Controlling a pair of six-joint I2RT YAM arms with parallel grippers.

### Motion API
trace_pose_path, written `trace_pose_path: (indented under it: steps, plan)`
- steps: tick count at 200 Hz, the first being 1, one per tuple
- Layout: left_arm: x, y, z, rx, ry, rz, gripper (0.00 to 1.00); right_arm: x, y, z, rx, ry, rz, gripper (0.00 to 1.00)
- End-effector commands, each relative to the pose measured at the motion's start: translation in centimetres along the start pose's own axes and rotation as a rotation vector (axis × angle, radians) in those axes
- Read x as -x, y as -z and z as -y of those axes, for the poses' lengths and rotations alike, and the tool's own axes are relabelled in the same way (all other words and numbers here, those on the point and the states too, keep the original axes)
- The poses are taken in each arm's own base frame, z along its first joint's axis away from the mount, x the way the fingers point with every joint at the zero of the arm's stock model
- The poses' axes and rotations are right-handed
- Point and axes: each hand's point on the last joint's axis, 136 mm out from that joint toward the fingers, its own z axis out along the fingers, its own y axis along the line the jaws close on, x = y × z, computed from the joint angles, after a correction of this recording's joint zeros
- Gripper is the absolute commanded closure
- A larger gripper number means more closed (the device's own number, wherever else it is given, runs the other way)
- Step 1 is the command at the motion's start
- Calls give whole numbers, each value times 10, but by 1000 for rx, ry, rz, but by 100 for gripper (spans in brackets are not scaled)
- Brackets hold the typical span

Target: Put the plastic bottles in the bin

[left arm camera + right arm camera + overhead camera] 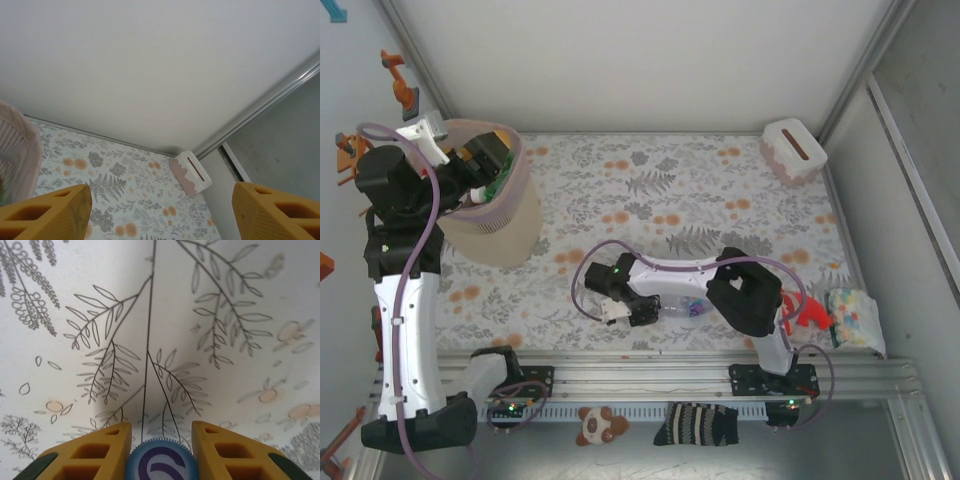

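My right pincer (161, 439) is pinching one plastic bottle (686, 308) by its cap (159, 462), a yellow finger (95, 455) pressed against each side. The cap is blue with a ridged rim. Its face carries a purple curl on white, but I can read no letters there. From the top view the bottle is clear with a purple label whose print is too small to read. It lies on its side on the flowered tablecloth (720, 200), near the front edge and right of the middle. Its long axis runs left to right, with the cap end to the left, toward my right pincer (653, 311).

My left pincer (162, 196) is spread wide, its two yellow fingers well apart with nothing between them. It hangs over the bin (505, 225), a single pale-pink basket at the far left of the table. A bit of green shows inside the rim, but I cannot tell what it is.

One slotted tissue box (792, 150) stands in the far right corner. One red toy (810, 315) and one bag of coloured bits (855, 318) lie to the right of the bottle. In front of the rail lie one bear toy (600, 425) and one striped sock (698, 423).
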Motion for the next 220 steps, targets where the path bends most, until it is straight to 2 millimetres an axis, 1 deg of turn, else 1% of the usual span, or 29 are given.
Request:
trace_pose_path:
  steps: [1, 15, 33, 44, 71, 104, 121, 139, 149, 172, 179, 195, 220]
  plan:
    - [1, 4, 8, -33, -21, 22, 27, 0, 27, 6, -46, -32, 70, 81]
    - [1, 3, 5, -25, -11, 29, 29, 5, 43, 9, -50, -65, 139, 82]
    - [0, 3, 2, -12, -2, 27, 29, 11, 67, 15, -60, -117, 252, 82]
    - [-2, 2, 1, -12, -5, 24, 29, 15, 85, 18, -60, -150, 332, 82]
    - [-9, -4, 8, -75, -38, -1, 27, 24, 135, 29, -71, -244, 543, 82]
    - [-20, -14, 19, -144, -70, -48, 27, 22, 195, 49, -99, -372, 779, 84]
    - [-29, -20, 27, -173, -103, -78, 27, 15, 226, 64, -126, -458, 897, 87]
    - [-39, -26, 38, -208, -141, -104, 27, 2, 257, 80, -163, -571, 1010, 89]
    - [-44, -29, 43, -223, -163, -117, 27, -5, 273, 89, -181, -633, 1066, 91]
    - [-57, -35, 55, -259, -207, -145, 27, -30, 314, 106, -236, -783, 1216, 100]
    - [-61, -37, 59, -271, -219, -155, 27, -39, 325, 111, -260, -832, 1258, 100]
    - [-71, -42, 69, -300, -247, -179, 26, -65, 345, 126, -305, -1001, 1332, 100]
    - [-90, -49, 85, -354, -296, -223, 25, -107, 364, 142, -324, -1256, 1413, 100]
